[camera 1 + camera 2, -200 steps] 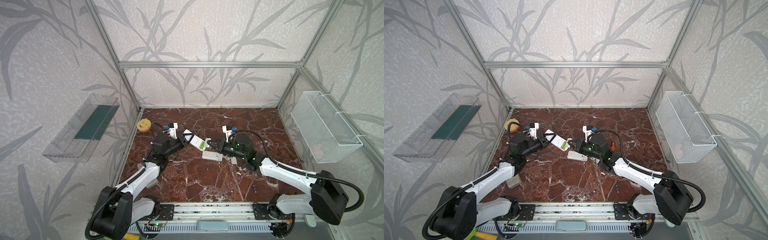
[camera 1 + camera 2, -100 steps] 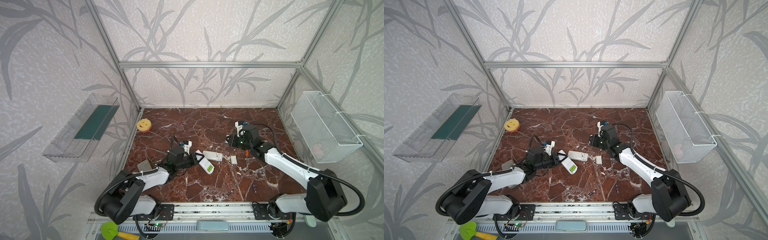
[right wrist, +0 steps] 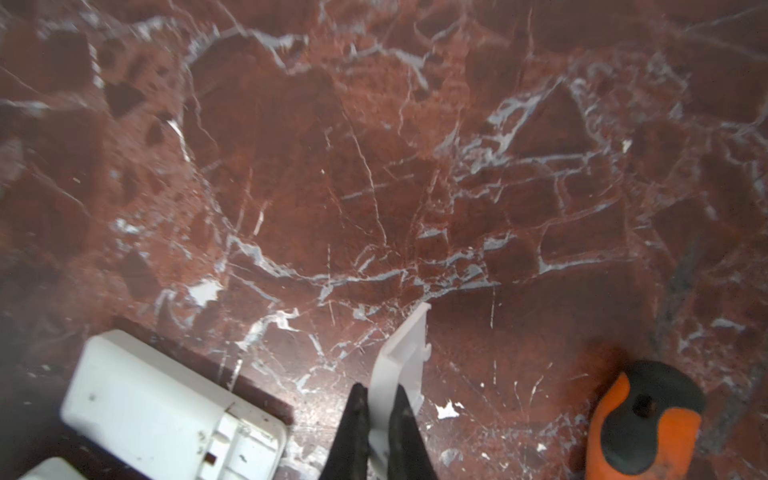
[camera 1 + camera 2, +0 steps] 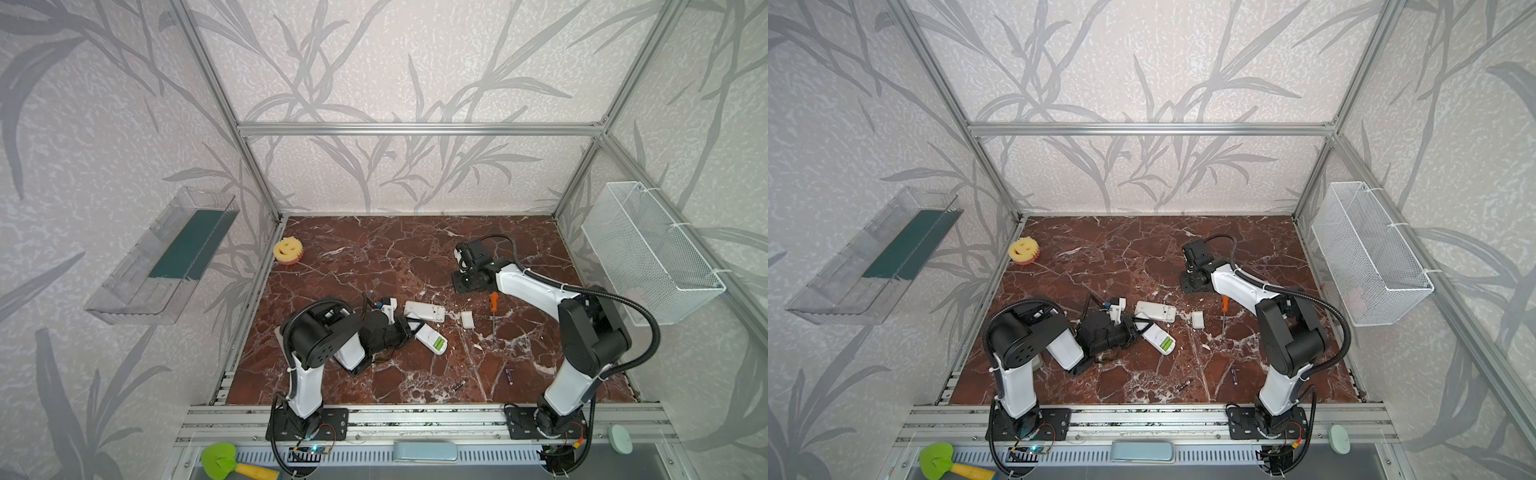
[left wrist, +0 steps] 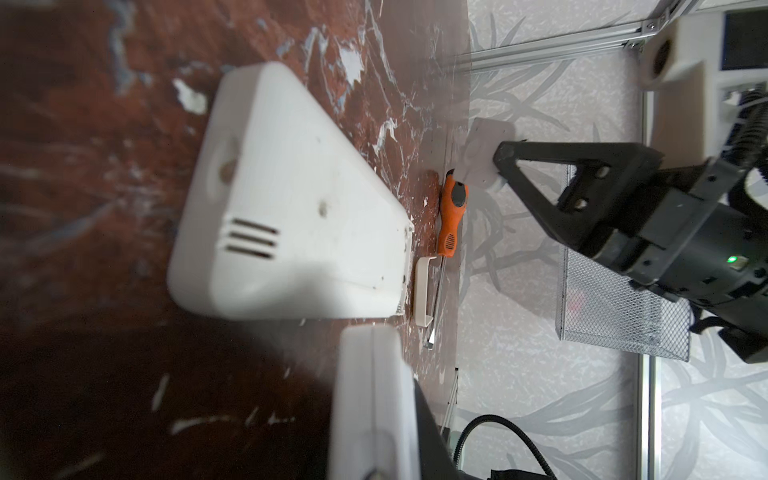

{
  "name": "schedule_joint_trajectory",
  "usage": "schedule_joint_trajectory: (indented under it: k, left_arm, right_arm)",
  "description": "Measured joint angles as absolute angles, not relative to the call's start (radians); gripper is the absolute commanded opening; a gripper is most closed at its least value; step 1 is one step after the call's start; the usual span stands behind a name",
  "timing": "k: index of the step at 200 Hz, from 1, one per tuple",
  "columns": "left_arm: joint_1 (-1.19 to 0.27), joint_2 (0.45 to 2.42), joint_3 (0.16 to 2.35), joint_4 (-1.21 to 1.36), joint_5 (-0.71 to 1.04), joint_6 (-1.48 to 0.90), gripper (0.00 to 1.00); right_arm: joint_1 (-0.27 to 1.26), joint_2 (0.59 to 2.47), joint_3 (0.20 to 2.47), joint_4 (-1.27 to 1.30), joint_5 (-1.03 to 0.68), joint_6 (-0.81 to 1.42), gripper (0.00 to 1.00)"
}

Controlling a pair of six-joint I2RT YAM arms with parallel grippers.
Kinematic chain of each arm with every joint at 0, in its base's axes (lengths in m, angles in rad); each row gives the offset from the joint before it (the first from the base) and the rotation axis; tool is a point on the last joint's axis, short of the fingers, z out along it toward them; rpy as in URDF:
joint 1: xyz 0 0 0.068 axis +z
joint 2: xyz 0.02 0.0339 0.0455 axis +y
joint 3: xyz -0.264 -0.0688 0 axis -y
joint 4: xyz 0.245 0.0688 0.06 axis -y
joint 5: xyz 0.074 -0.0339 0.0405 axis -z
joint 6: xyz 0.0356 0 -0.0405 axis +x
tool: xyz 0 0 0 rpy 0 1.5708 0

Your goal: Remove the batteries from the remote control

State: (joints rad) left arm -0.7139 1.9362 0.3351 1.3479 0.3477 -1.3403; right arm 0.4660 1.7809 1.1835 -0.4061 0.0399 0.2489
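A white remote control (image 4: 428,336) lies low on the marble floor with two lime green batteries (image 4: 439,343) in its open bay. My left gripper (image 4: 408,328) is shut on its other end; in the left wrist view the remote (image 5: 370,411) fills the jaws. Two dark batteries (image 4: 458,385) (image 4: 509,376) lie loose near the front edge. My right gripper (image 4: 460,286) hangs over the back right, shut on a thin white cover (image 3: 405,349). Both top views show the green batteries (image 4: 1168,344).
A second white remote (image 4: 424,311) lies beside the held one. A loose white cover (image 4: 467,319) and an orange-handled screwdriver (image 4: 493,301) lie to its right. A yellow sponge (image 4: 287,250) sits at the back left. A wire basket (image 4: 648,253) hangs on the right wall.
The two grippers have parted from their meeting at the raised remote. The left brought the remote down toward the front; the right drew away to the back right with the cover.
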Motion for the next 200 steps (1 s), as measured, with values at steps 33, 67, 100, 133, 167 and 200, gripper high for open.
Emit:
schedule_joint_trajectory:
  k: [33,67,100,133,167,200]
  left_arm:
    - [-0.715,1.939,0.305,1.394,0.310,-1.349,0.06]
    - [-0.715,1.945,0.304,1.402,0.303,-1.356,0.12]
    - [-0.715,1.942,0.296,1.406,0.286,-1.351,0.24]
    - [-0.715,1.885,0.272,1.311,0.255,-1.313,0.36]
    - [-0.714,1.810,0.265,1.224,0.231,-1.284,0.43]
    - [-0.713,1.771,0.252,1.186,0.213,-1.269,0.49]
  right_arm:
    - [0.477,1.826,1.185,-0.456,0.063,0.227,0.26]
    - [0.490,1.847,1.203,-0.484,0.071,0.216,0.39]
    - [0.495,1.846,1.211,-0.500,0.071,0.216,0.44]
    - [0.493,1.810,1.211,-0.512,0.082,0.220,0.49]
    - [0.456,1.748,1.211,-0.524,0.090,0.236,0.56]
    - [0.366,1.715,1.172,-0.521,0.089,0.261,0.60]
